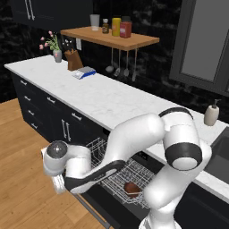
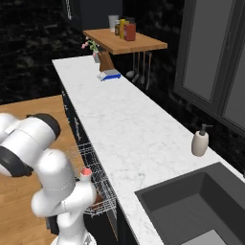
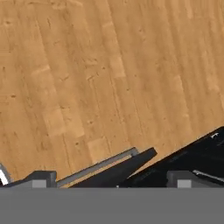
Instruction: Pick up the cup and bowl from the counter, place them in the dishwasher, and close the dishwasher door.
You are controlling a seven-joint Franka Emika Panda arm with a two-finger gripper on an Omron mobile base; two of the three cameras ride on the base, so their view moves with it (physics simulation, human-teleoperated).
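The dishwasher's white wire rack is pulled out over the lowered dishwasher door. The dark-brown bowl lies in the rack. In the right base view the cup's red top shows at the rack, right behind my arm. My gripper hangs low over the wooden floor, off the door's outer edge. In the hand view it is open and holds nothing. The door's dark panel and its grey bar handle lie just beyond the fingertips.
The white marble counter runs over dark cabinets. A beige soap bottle stands by the dark sink. At the far end are a knife block, a flower vase and a wooden shelf with jars.
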